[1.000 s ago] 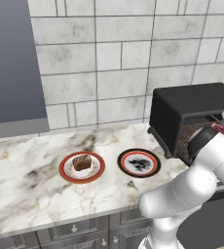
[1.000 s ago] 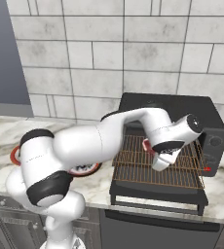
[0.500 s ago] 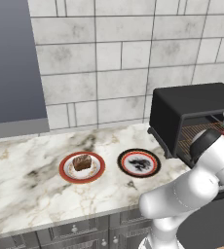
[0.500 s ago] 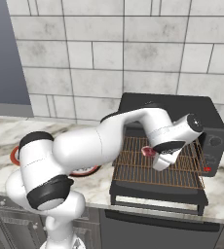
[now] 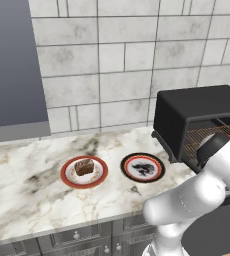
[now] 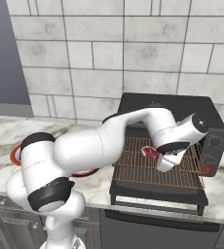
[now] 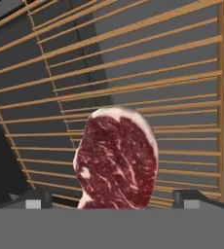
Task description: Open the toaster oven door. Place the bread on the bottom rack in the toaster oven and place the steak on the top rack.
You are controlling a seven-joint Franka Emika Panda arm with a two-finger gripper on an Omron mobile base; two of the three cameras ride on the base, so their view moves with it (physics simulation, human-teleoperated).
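Marble counter [image 5: 32,200] | steak [image 7: 117,158] on rack [image 7: 182,97] | claw [image 7: 114,198] apart

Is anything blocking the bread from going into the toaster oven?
The oven door itself is open, but the white arm reaches across the toaster oven opening, its gripper open around the steak over the pulled-out rack. The bread sits on its red plate with the black-rimmed plate between it and the oven.
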